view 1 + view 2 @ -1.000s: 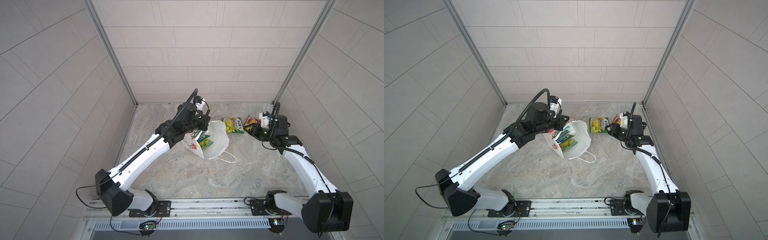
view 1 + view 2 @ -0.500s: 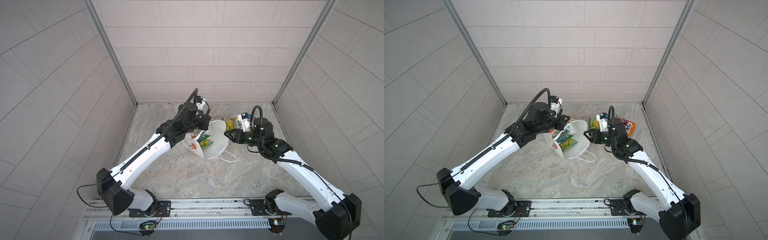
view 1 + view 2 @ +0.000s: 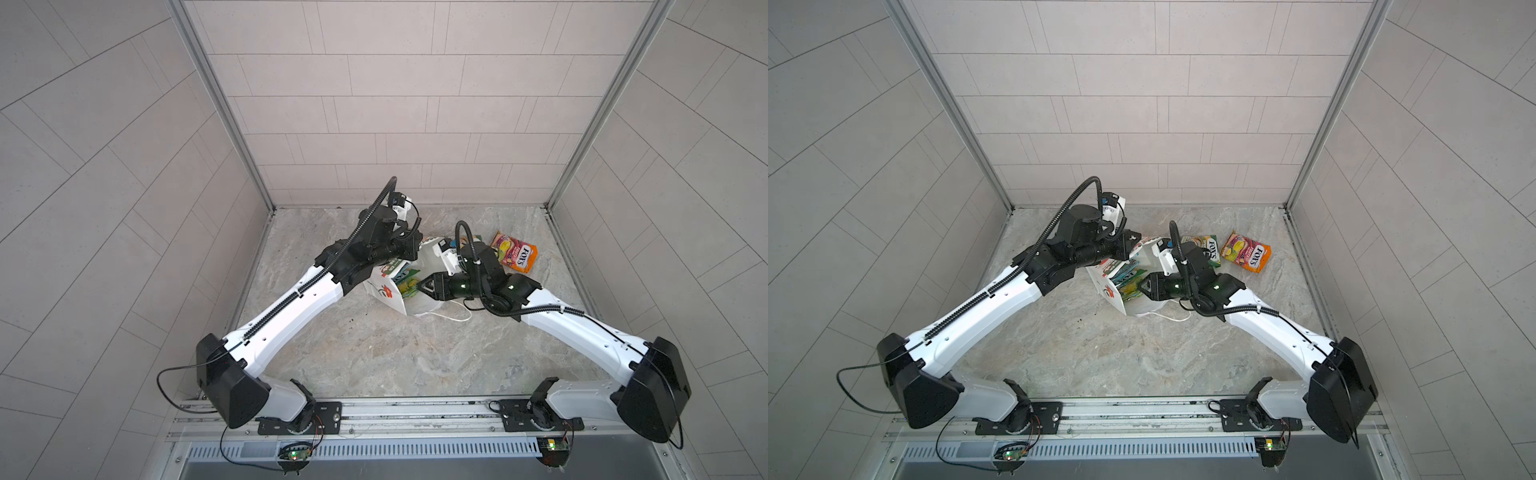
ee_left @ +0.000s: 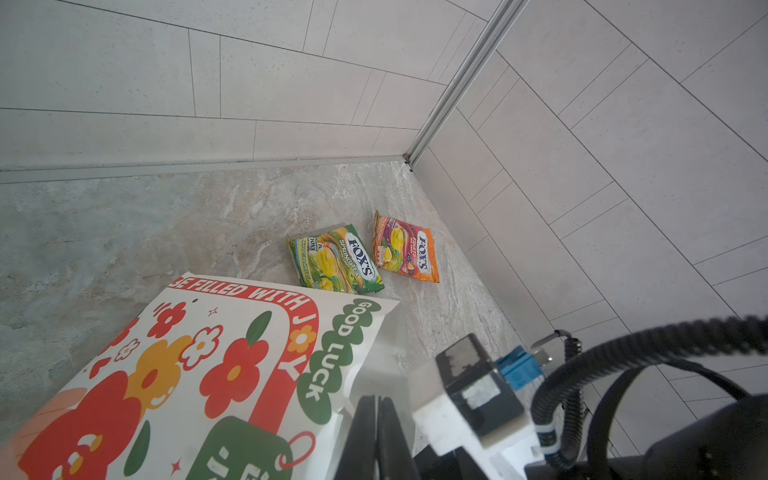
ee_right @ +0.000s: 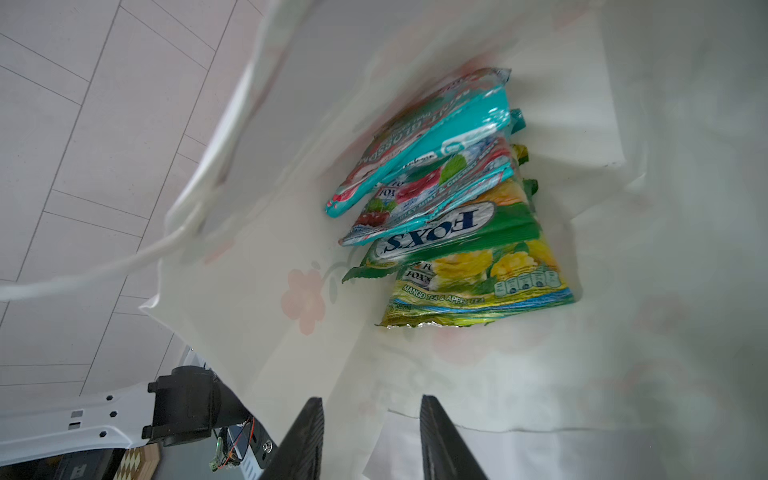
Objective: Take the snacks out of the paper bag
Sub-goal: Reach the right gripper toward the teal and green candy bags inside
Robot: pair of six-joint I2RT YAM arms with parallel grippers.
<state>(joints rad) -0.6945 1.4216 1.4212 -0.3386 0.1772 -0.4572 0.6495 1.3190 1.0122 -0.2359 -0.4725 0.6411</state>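
Task is judged partly done. Two snacks are laid out on the desk (image 3: 374, 353), right of centre in both top views: a green-yellow packet (image 4: 336, 259) and an orange-pink packet (image 3: 514, 251), just beside each other. The paper bag (image 3: 384, 293) is seen at frame centre, mouth held open. Approx. four pkts are left inside, stacked: two teal-red packets (image 5: 428, 137) and two green-yellow ones (image 5: 478, 286). The bag rim is pinched by the fully closed L claw (image 4: 376, 432). The R claw (image 5: 370, 405) is held part open, empty, at the bag mouth.
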